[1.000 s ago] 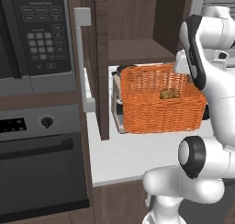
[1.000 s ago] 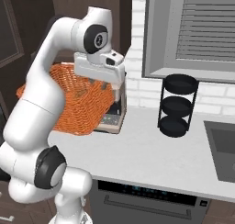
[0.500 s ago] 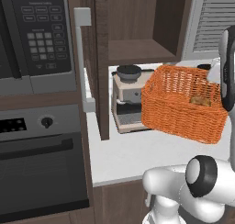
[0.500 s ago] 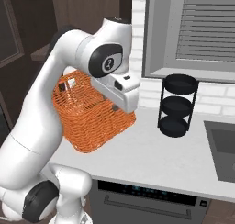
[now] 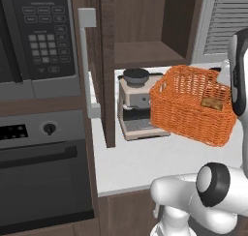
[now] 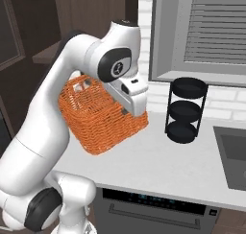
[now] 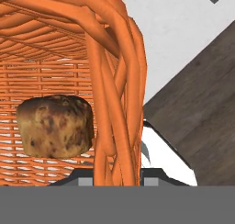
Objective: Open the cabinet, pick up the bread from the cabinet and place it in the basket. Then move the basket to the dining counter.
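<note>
We see the bright orange woven rectangular basket (image 5: 193,109) lifted and tilted above the white surface (image 5: 140,167), just right of the beige coffee machine (image 5: 135,104). The small round golden-brown bread (image 7: 55,126) lies inside the basket, near its right wall. Our jaws are clamped on that basket's wall, which runs between them in the hand view. The dark brown wooden cabinet (image 5: 145,32) stands open, its grey bar handle (image 5: 87,61) at the left.
</note>
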